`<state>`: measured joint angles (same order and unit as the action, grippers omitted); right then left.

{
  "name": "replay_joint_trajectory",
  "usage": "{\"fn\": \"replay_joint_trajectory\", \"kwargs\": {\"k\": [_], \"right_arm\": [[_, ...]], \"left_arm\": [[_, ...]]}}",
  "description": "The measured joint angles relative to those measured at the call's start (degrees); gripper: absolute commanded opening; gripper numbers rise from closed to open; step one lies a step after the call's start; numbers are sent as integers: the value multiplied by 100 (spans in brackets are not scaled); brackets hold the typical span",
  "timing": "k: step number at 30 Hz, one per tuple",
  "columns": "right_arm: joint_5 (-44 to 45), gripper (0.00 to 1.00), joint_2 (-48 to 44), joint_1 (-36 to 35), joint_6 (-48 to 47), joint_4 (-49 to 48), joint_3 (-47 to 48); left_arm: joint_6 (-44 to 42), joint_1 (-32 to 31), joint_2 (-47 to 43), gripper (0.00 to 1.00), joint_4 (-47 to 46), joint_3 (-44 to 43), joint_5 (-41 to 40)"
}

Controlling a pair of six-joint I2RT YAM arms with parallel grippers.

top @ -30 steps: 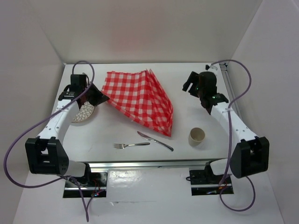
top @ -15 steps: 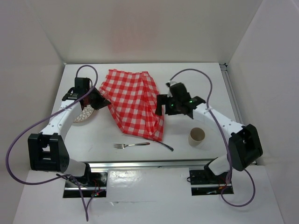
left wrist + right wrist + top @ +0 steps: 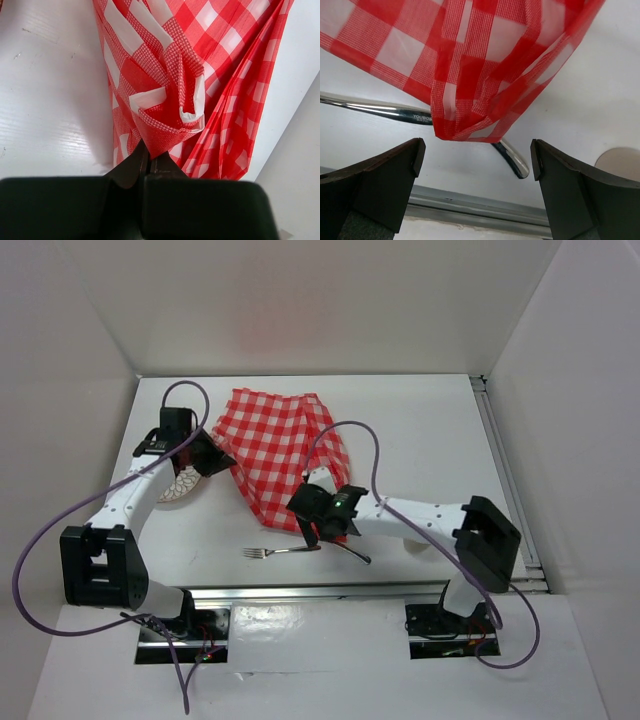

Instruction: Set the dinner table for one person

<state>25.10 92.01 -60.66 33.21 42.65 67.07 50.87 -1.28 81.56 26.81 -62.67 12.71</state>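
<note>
The red-and-white checked cloth [image 3: 285, 455] lies bunched on the white dinner table [image 3: 420, 425]. My left gripper [image 3: 217, 459] is shut on the cloth's left corner; the left wrist view shows the jaws [image 3: 147, 159] pinching a fold of the cloth [image 3: 200, 65]. My right gripper [image 3: 309, 529] is open and empty, just above the cloth's near corner [image 3: 470, 122], which hangs between its fingers [image 3: 390, 180]. A knife [image 3: 512, 157] lies partly under that corner. A fork [image 3: 282, 551] lies near the front edge. A patterned plate [image 3: 180, 486] sits under my left arm.
The knife's handle [image 3: 357, 554] shows beside the right gripper. A tan round shape [image 3: 621, 159], perhaps the paper cup, is at the right wrist view's edge; my right arm hides it from above. A metal rail [image 3: 350, 590] runs along the table's front edge.
My right arm has swung from the far right across to the cloth's near corner. The cloth was pulled left and bunched, covering part of the knife. The left arm barely moved.
</note>
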Motion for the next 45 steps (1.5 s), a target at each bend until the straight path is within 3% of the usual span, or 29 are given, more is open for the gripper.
{"fn": "replay_joint_trajectory", "kwargs": {"k": [9,11,15,17,21,22,23,29,34,37,39,43,45], "right_arm": [[673,100,1021,-361,828,608,461],[782,93,1069,-299,944,649,468],[866,69,903,33,1071,568,330],[833,62,579,221,1005,391,20],[520,23,-348,485,752,-170,-695],[391,5,-575,535,730,-326,-831],[284,0,-752,595,693,-463,-931],[-461,0,-1552,1104,608,-1193,-1394],[-1156,0,-1906,2105,341,-1534,-1338],[-2004,0,-1770,3257,-15,-1681,-798],[-2918,0,-1325,4369,-199,-1797,107],[-4380,0,-136,6216,-243,-2275,2343],[-4824,0,-66,6660,-199,-2479,2750]], "left_arm": [[0,0,-44,0,15,22,-9],[-15,0,-44,0,22,22,-9],[-22,0,-46,0,20,22,-9],[-39,0,-61,0,24,22,-15],[-116,0,-90,0,22,22,-24],[-120,0,-90,0,22,24,-24],[-122,0,-90,0,22,28,-26],[-116,0,-90,0,20,48,-26],[-101,0,-28,0,149,-179,-15],[-118,0,330,0,376,-1102,122],[-149,-2,763,0,697,-2363,278],[-295,24,2398,0,1025,-5729,684],[-297,46,2529,0,929,-6314,872]]}}
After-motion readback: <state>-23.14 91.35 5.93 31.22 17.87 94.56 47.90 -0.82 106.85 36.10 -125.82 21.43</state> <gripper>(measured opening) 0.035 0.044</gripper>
